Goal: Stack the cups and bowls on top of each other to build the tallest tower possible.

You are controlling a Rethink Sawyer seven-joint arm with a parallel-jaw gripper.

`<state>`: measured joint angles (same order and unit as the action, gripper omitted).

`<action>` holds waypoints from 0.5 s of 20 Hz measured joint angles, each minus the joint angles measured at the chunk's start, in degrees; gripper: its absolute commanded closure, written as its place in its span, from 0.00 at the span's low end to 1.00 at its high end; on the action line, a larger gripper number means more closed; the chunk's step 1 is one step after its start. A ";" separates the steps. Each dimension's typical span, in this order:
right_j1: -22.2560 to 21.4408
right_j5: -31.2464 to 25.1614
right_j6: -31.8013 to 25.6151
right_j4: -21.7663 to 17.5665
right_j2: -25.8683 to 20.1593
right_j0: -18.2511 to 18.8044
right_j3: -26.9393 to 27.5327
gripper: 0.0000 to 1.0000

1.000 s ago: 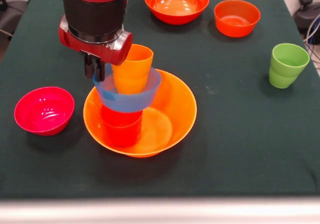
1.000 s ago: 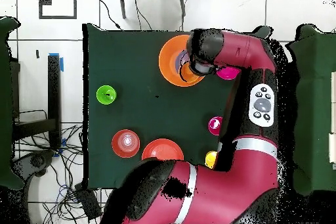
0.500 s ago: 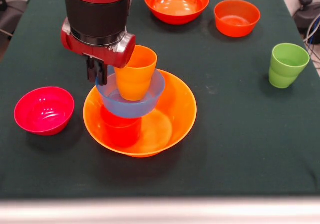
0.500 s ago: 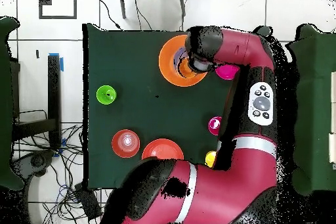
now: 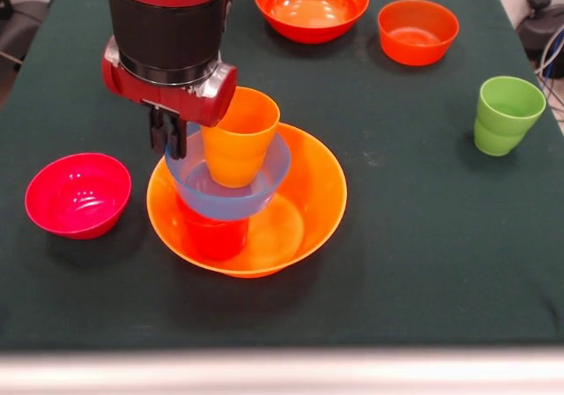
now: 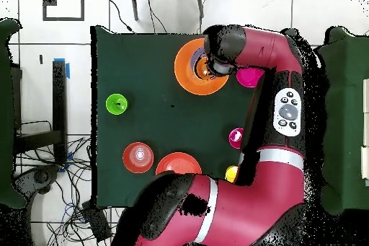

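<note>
The tower (image 5: 231, 179) stands inside the big orange bowl (image 5: 308, 192) near the middle of the bench (image 5: 423, 236): a red cup (image 5: 214, 234) at the bottom, a light blue bowl (image 5: 227, 186) held over it by the hand, and an orange cup (image 5: 239, 137) sitting in that bowl. The hand (image 5: 167, 132) hangs at the blue bowl's 9 o'clock rim and grips it; its tips are close together and partly hidden by the wrist.

These pieces look like light, stiff, glossy plastic, so they will likely slide and tip easily; a pinch over a rim seems the safest hold. The blue bowl is still being moved over the red cup, so the stack may wobble.

Still loose on the dark green cloth: a magenta bowl (image 5: 77, 194) at 9 o'clock, a green cup (image 5: 505, 115) at 3 o'clock, and two orange-red bowls (image 5: 311, 3) (image 5: 418, 31) around 12 to 1 o'clock
</note>
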<state>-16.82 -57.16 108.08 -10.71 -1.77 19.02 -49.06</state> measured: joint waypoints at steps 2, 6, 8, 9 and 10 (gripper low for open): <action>0.25 0.00 0.00 -0.05 -0.09 0.09 0.38 1.00; 0.88 -0.01 0.00 -0.15 -0.19 0.23 0.81 1.00; 0.94 -0.01 0.00 -0.15 -0.26 0.34 1.05 1.00; 0.92 0.00 0.00 -0.15 -0.30 0.38 1.09 1.00; 0.92 -0.01 0.00 -0.15 -0.33 0.41 1.09 1.00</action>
<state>-15.90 -57.16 108.08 -10.86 -2.09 19.43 -47.97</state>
